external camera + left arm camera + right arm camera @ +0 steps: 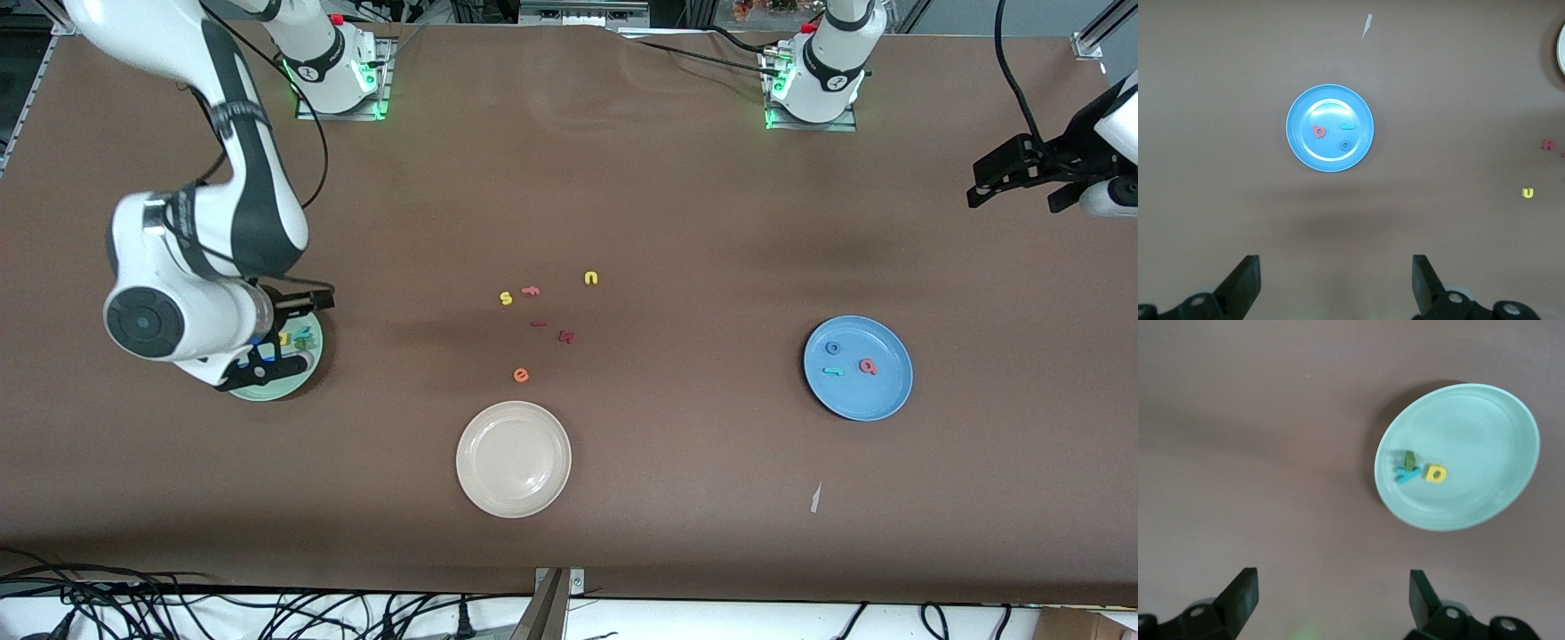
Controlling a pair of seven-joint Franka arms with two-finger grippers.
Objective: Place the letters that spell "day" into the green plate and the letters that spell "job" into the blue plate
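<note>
Both grippers gape wide and empty. Ahead of the right gripper point(1328, 600) fingers, the green, yellow and teal letters point(1417, 472) lie in the green plate point(1485, 500); the left gripper point(1337, 283) waits above the blue plate point(1298, 127), which holds three letters point(1335, 132) (light, soft foam, best pinched across the edges).

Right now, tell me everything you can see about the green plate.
The green plate is round, pale mint, smooth and glossy like plastic, with a shallow raised rim. It lies flat on the brown table at the right arm's end. Three small foam letters lie close together in it: a dark green one, a teal one touching it, and a yellow one beside them. The right pincer hangs open above it, holding nothing.
</note>
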